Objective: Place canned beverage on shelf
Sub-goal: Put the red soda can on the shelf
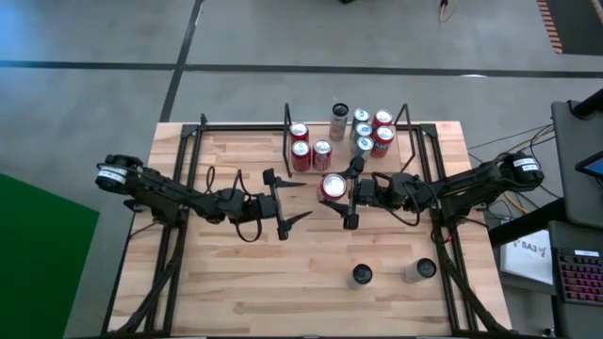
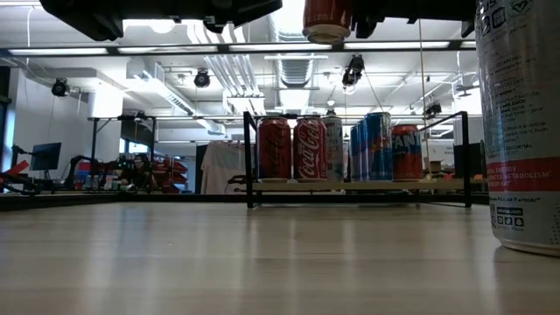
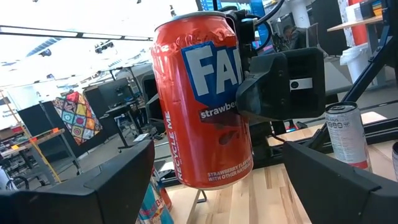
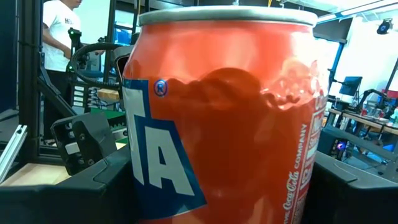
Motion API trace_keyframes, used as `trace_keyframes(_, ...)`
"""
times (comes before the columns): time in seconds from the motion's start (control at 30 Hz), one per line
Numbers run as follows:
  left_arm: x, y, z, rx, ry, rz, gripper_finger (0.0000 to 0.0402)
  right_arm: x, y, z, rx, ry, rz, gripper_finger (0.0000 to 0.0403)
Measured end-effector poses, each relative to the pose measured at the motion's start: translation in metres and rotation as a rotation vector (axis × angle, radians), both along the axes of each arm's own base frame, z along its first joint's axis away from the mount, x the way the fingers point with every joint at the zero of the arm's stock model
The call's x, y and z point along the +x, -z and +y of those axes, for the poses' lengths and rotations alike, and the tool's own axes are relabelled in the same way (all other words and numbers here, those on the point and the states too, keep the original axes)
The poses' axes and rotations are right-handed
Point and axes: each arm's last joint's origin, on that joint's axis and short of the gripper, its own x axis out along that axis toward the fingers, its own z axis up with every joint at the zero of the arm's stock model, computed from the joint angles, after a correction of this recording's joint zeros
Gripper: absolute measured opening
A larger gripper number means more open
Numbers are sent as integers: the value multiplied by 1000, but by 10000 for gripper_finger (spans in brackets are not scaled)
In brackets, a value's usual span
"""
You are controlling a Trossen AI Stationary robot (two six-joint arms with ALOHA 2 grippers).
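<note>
A red Fanta can [image 3: 205, 99] hangs upright above the table's middle, and my right gripper [image 1: 337, 191] is shut on it. In the low view only its bottom end [image 2: 328, 24] shows, high above the tabletop. My left gripper [image 1: 303, 200] stands open just left of the can, at the same height, with its fingers [image 3: 118, 186] short of it. The shelf [image 2: 350, 185], a light board in a black frame, stands at the table's far middle. It carries several upright red, blue and silver cans [image 1: 300, 151]. My right gripper pinches the can's side wall [image 3: 231, 93] between its two fingers at about mid-height. The fingers [image 3: 280, 84] reach in level from the table's right side. The can stands upright in the hold, lifted clear of the table.
Two more cans [image 1: 361, 275] [image 1: 419, 271] stand near the table's front right; one looms large in the low view [image 2: 521, 122]. The shelf's black posts [image 1: 286, 141] rise at the far middle. Bare planks lie at the front left.
</note>
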Motion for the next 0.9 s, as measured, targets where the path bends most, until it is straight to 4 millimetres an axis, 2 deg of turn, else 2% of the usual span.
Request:
trace_keyframes(0.23, 2, 3, -1, 3, 12, 8, 338, 0, 0, 0, 0, 0, 0, 290)
trace_keyframes(0.57, 16, 14, -1, 3, 8, -13, 338, 0, 0, 0, 0, -1, 3, 290)
trace_keyframes(0.9, 45, 23, 3, -9, -37, -26, 338, 0, 0, 0, 8, -2, 0, 290)
